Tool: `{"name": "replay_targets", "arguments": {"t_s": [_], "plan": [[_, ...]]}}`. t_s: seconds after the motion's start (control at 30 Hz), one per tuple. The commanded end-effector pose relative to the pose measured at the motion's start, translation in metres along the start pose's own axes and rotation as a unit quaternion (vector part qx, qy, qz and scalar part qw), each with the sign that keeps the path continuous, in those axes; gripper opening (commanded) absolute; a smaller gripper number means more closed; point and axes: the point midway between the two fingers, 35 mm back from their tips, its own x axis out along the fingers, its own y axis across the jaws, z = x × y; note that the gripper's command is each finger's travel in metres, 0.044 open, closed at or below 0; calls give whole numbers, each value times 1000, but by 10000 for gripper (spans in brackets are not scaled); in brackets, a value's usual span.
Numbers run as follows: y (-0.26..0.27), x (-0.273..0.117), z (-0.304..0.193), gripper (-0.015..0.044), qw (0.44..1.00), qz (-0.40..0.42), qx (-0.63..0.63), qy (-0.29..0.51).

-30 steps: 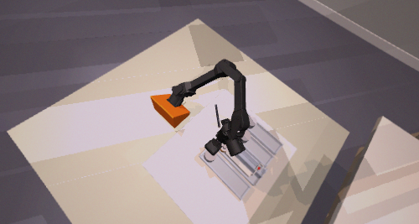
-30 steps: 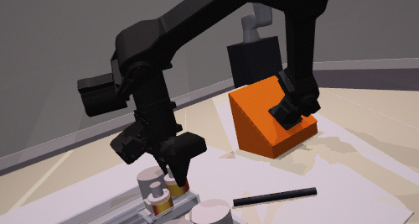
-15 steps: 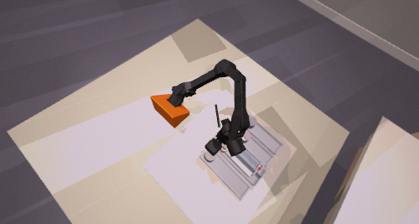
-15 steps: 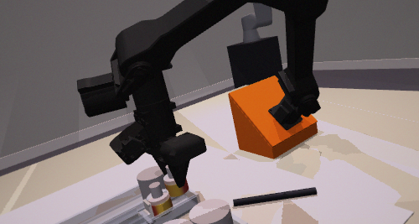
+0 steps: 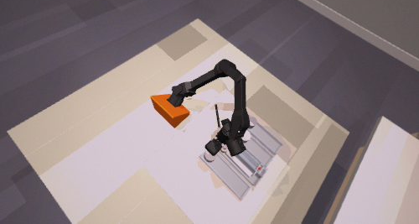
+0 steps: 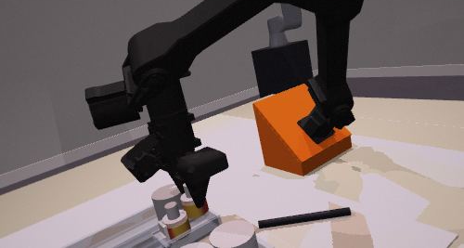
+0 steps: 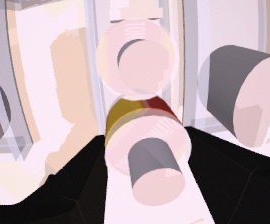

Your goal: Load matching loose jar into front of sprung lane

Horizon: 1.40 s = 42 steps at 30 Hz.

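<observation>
My gripper [image 6: 191,198] [image 7: 144,139] is shut on a jar [image 7: 148,145] with a pale knobbed lid and a yellow-and-red band, at the front end of the sprung lane. The matching lane jar [image 6: 177,227] [image 7: 136,75] stands directly behind it, its lid lower than the held jar's. The lids are apart. The pusher plate [image 7: 136,13] shows behind the lane jar in the wrist view. The held jar looks upright and low between the lane walls, but its base and the front stop are hidden, so I cannot tell whether it rests on the floor.
Neighbouring lanes lie on both sides, with a pale jar [image 5: 209,156] [image 6: 164,197] in one and another pale jar [image 5: 246,135] [image 6: 234,234] [image 7: 258,102] in the other. A black rod [image 5: 217,115] [image 6: 303,217] lies beyond the lanes. An orange wedge [image 5: 161,107] [image 6: 278,130] stands farther off.
</observation>
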Motion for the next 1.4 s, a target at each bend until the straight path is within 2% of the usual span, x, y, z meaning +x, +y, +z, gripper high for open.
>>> {"name": "replay_targets", "arguments": {"t_s": [0.0, 1.37], "plan": [[2, -1, 5, 0, 1000, 4, -6, -9], [2, 3, 7, 0, 1000, 4, -6, -9]]}}
